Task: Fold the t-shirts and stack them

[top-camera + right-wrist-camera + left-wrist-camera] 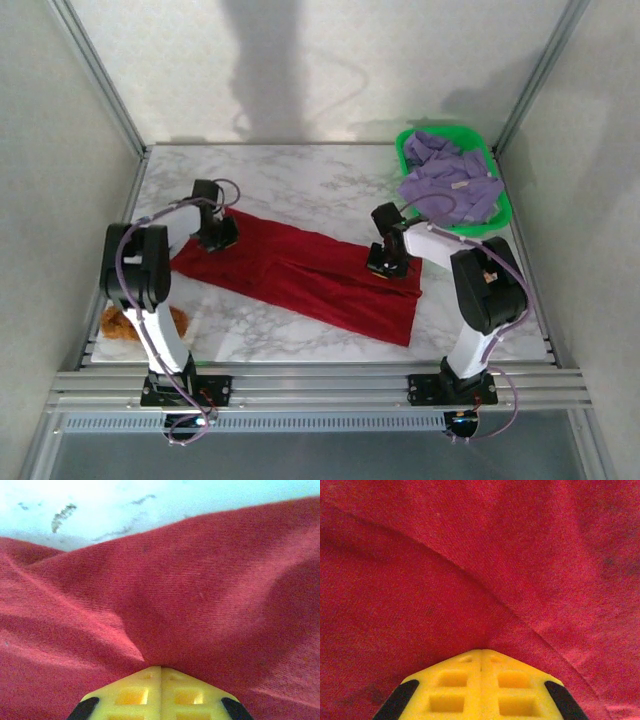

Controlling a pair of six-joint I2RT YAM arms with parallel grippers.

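Two pinches held the red t-shirt (300, 285), spread on the table (300, 180): left gripper (216, 238) and right gripper (388, 264) both clamped on cloth. Fingertip-only bites could slip mid-fold, leaving it bunched.

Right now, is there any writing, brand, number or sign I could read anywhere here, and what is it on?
No text here can be read.
Label, a small white one on the purple shirt in the basket: too small to read.
Red shirt: plain cloth, no print in sight from above or up close.
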